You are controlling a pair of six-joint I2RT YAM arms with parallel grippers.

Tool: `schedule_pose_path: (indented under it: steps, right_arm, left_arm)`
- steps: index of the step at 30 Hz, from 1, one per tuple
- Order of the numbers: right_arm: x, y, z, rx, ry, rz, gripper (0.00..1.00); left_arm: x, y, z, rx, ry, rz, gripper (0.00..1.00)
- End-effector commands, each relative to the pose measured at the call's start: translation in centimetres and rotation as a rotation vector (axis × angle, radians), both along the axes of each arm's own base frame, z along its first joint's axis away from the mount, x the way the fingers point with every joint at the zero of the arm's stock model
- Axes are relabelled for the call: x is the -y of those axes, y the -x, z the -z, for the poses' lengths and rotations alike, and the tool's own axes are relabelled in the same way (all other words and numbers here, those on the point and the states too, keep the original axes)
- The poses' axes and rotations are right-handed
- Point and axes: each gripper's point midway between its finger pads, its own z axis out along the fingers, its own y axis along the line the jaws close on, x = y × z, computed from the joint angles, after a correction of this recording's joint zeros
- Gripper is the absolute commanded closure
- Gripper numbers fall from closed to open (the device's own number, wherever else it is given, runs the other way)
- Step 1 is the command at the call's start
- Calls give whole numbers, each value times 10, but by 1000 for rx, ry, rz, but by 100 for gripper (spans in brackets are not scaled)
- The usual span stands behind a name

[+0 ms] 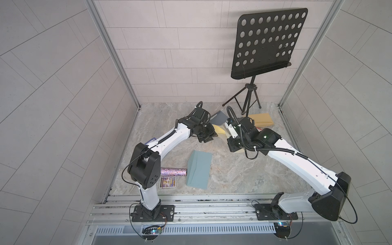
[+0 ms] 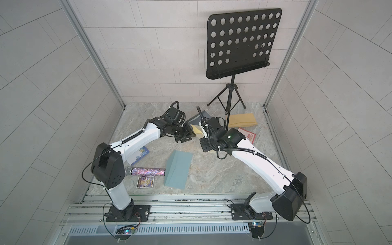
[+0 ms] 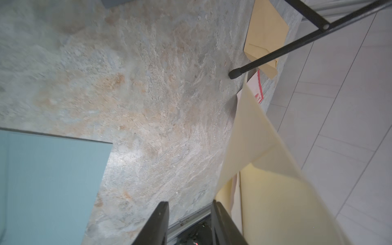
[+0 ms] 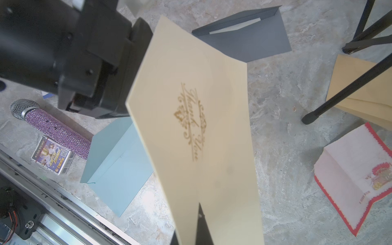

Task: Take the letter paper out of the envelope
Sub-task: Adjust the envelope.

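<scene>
Aloft between the two arms, the envelope hangs tilted over the table, pinched in the closed right gripper. Whether the letter is inside, I cannot tell. Left gripper stands partly parted and empty, just beside it.

Three envelopes lie flat: teal paper envelope, dark grey envelope, brown kraft envelope. One cream "Thank You" paper. One glittery purple microphone. One black perforated music stand.

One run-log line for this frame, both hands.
right hand: shut on cream paper, held aloft | left hand: open, empty, beside the paper | teal envelope: lying apart, untouched
</scene>
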Motion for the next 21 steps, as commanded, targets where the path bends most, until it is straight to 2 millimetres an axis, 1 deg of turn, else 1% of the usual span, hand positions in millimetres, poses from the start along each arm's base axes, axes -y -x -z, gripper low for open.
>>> schedule_pose_path:
  steps: [1,5,10,14,18,21]
  right_arm:
    - [-7,3,-23,69,-62,-26,100]
    - [-9,4,-22,70,-60,-30,100]
    - [-10,2,-23,69,-66,-27,100]
    - [-13,0,-25,51,-105,-13,100]
    - [-12,-4,-28,41,-136,1,100]
    - [-8,-6,-31,44,-141,10,100]
  left_arm:
    - [1,-7,6,-107,102,-133,60]
    - [8,-13,2,-132,174,-171,60]
    - [9,-11,-3,-110,137,-124,60]
    - [14,-6,-5,-86,129,-88,62]
    - [11,-1,-7,-57,76,-47,62]
    - [6,2,-6,-46,44,-28,65]
